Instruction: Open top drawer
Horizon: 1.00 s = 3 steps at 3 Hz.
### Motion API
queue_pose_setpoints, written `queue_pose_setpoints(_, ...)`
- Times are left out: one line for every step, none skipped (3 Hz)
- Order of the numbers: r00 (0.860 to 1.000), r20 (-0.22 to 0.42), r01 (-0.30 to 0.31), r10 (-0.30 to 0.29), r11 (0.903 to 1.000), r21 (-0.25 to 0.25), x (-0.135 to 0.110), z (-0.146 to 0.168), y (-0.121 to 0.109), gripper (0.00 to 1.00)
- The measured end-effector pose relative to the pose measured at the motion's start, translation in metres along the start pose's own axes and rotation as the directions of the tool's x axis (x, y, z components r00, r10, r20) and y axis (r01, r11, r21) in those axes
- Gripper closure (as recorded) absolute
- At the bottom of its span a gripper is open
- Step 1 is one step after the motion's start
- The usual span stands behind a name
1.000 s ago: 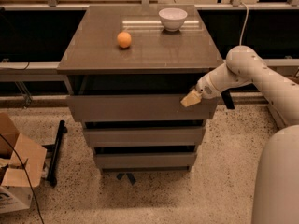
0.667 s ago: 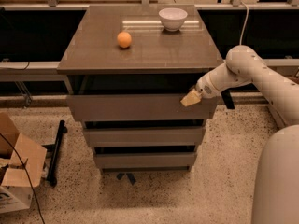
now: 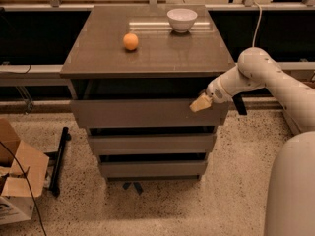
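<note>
The top drawer (image 3: 142,113) is the largest of three grey-brown drawers in a cabinet under a brown top. It stands pulled out toward me, with a dark gap behind its flat front panel. My gripper (image 3: 201,103) is at the upper right edge of that panel, its pale fingertips on the rim, reached in from the right on a white arm (image 3: 256,75).
An orange (image 3: 130,41) and a white bowl (image 3: 181,19) sit on the cabinet top (image 3: 147,58). Two shorter drawers (image 3: 151,144) sit below. A cardboard box (image 3: 17,181) and a black stand (image 3: 58,159) are on the floor at left. My white base (image 3: 290,191) is at right.
</note>
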<state>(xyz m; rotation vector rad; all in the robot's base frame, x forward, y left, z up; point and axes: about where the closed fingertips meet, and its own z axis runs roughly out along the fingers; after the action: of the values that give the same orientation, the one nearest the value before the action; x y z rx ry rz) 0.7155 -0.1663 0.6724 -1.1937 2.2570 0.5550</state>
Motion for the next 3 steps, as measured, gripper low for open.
queue_pose_setpoints(1.000,0.000,0.000,0.000,1.0000,0.000,0.000,0.000,0.000,0.04)
queue_pose_setpoints(0.998,-0.033,-0.058,0.058,0.9982,-0.013,0.022,-0.004,0.018,0.00)
queue_pose_setpoints(0.997,-0.036,-0.063,0.063,0.9979,-0.014,0.022,-0.005,0.020,0.00)
